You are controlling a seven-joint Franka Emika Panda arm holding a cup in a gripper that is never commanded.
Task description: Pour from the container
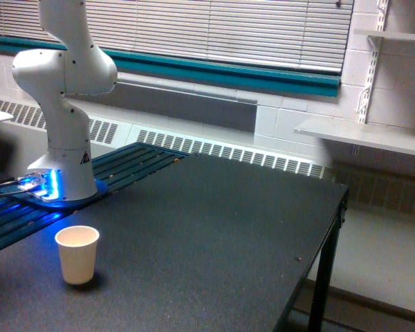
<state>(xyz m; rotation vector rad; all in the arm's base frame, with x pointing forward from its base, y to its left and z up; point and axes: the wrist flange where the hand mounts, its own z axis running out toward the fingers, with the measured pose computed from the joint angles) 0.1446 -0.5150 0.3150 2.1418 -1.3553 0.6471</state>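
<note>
Slatted white blinds [221,31] above a teal band run behind a matte black table [214,235] with a finely speckled, grainy top. On it, towards the exterior view's left, stands a tapered cream paper cup [77,254], upright, its rolled rim round and open. Further back rises the smooth, glossy white arm base [66,138], a rounded column glowing blue at its foot. Neither the claw nor the clear container is within the picture, so its grip cannot be told.
</note>
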